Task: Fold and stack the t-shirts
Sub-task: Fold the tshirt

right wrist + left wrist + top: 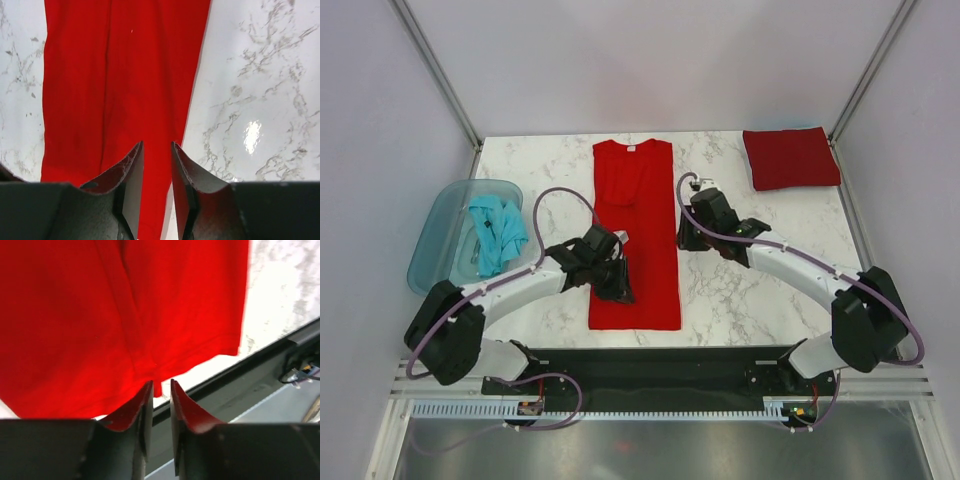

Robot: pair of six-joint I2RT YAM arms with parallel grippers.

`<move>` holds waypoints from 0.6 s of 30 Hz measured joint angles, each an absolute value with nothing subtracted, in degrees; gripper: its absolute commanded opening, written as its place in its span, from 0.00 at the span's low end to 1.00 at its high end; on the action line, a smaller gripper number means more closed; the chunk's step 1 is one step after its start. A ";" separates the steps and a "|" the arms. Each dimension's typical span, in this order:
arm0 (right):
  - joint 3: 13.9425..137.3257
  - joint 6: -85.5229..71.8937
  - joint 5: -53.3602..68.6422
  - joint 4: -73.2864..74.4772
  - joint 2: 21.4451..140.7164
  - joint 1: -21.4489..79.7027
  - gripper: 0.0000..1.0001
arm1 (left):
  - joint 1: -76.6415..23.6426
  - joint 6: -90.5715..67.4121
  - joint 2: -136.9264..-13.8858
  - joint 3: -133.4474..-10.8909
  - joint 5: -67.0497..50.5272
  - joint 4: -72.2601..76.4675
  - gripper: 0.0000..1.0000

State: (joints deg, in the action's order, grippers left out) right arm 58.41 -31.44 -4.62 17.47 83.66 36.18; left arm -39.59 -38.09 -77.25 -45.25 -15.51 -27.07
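Note:
A red t-shirt (650, 200) lies flat as a long narrow strip down the middle of the table, collar at the far end. My left gripper (620, 290) hovers over its near left part. In the left wrist view the jaws (161, 386) stand a narrow gap apart above the shirt's near hem (200, 340), with nothing between them. My right gripper (686, 238) is beside the shirt's right edge. In the right wrist view it (157, 147) is open and empty above that edge (150, 75).
A folded dark red shirt (790, 158) lies at the back right corner. A clear blue bin (440, 235) at the left holds a crumpled teal shirt (496, 232). The black base rail (660, 362) runs along the near table edge. Frame posts stand at the back corners.

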 measured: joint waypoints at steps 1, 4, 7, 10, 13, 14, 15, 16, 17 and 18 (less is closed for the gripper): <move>58.41 -31.42 -4.56 17.69 83.92 36.71 0.36 | -39.68 -38.11 -78.74 -45.21 -15.35 -26.87 0.23; 58.39 -31.92 -5.26 17.93 84.12 40.51 0.33 | -39.72 -38.17 -80.36 -43.81 -13.45 -26.13 0.22; 58.28 -34.54 -7.03 17.91 84.64 46.22 0.33 | -39.72 -38.50 -80.34 -41.06 -11.27 -25.67 0.22; 57.63 -38.02 -9.72 17.54 86.94 53.10 0.33 | -39.72 -38.81 -80.34 -38.02 -9.74 -25.67 0.22; 55.53 -40.03 -10.85 17.15 89.76 57.12 0.31 | -39.68 -39.29 -80.14 -37.54 -9.56 -25.45 0.22; 54.52 -40.60 -11.07 17.17 90.54 57.65 0.31 | -39.68 -39.38 -80.09 -37.54 -9.56 -25.45 0.22; 53.04 -41.21 -11.49 17.10 91.07 57.82 0.31 | -39.68 -39.40 -80.01 -37.52 -9.52 -25.45 0.22; 51.40 -41.80 -11.92 17.45 91.29 57.80 0.31 | -39.68 -39.40 -79.83 -37.52 -9.43 -25.47 0.22; 49.60 -42.37 -12.36 17.67 91.29 57.78 0.31 | -39.68 -39.40 -79.53 -37.43 -9.21 -25.47 0.22; 48.07 -42.87 -12.73 17.80 91.18 57.71 0.31 | -39.68 -39.40 -79.11 -37.32 -9.08 -25.47 0.22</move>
State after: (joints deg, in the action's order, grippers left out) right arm 48.07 -42.87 -12.73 17.80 91.18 57.71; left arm -39.68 -39.40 -79.11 -37.32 -9.08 -25.47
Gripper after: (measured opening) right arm 0.311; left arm 0.223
